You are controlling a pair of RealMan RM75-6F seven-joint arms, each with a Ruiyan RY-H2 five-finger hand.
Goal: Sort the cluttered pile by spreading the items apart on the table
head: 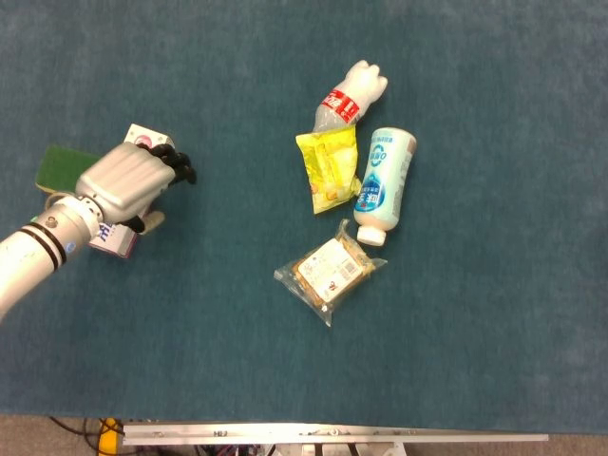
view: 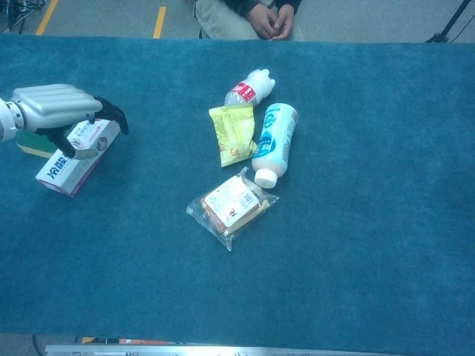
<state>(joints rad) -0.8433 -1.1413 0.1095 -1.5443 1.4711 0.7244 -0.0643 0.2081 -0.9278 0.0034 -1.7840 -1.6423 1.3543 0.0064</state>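
Observation:
My left hand (head: pixel 123 185) (view: pixel 53 106) hovers over a white and pink box (head: pixel 116 242) (view: pixel 73 158) at the table's left, fingers spread; the box lies flat and the hand seems to have let it go. A green sponge (head: pixel 57 163) (view: pixel 28 145) lies just left of the box. In the middle stay a crushed cola bottle (head: pixel 350 95) (view: pixel 247 87), a yellow snack packet (head: pixel 329 169) (view: pixel 233 132), a white and blue bottle (head: pixel 384 182) (view: pixel 273 141) and a clear packet of bread (head: pixel 331 270) (view: pixel 231 206). The right hand shows in neither view.
A blue cloth covers the table (head: pixel 475 332). A seated person's hands (view: pixel 269 18) are beyond the far edge. A metal rail (head: pixel 332 435) runs along the near edge.

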